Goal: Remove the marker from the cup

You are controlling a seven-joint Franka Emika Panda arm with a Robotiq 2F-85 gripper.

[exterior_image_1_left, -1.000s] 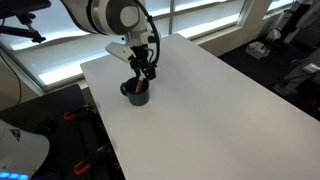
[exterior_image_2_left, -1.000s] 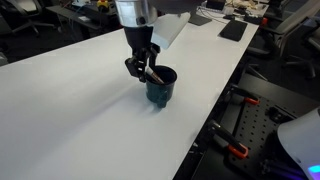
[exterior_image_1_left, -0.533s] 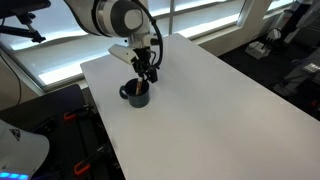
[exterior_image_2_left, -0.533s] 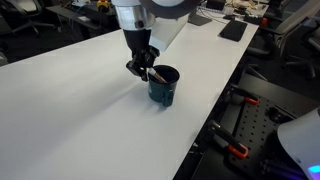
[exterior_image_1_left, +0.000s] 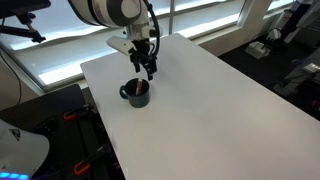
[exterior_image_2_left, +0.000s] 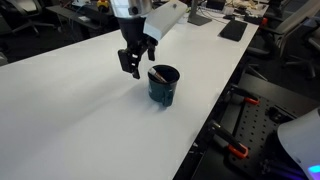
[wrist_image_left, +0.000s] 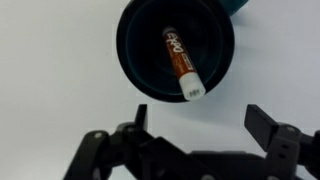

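Wrist view crops the cup (wrist_image_left: 140, 45).

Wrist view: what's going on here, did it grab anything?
No grab yet. The Panda arm's claw hangs open and empty above the cup, which stands on the white table. The marker lies slanted inside the cup, its white end close to the rim on the claw's side. Nothing touches the marker, so the removal is not yet done.
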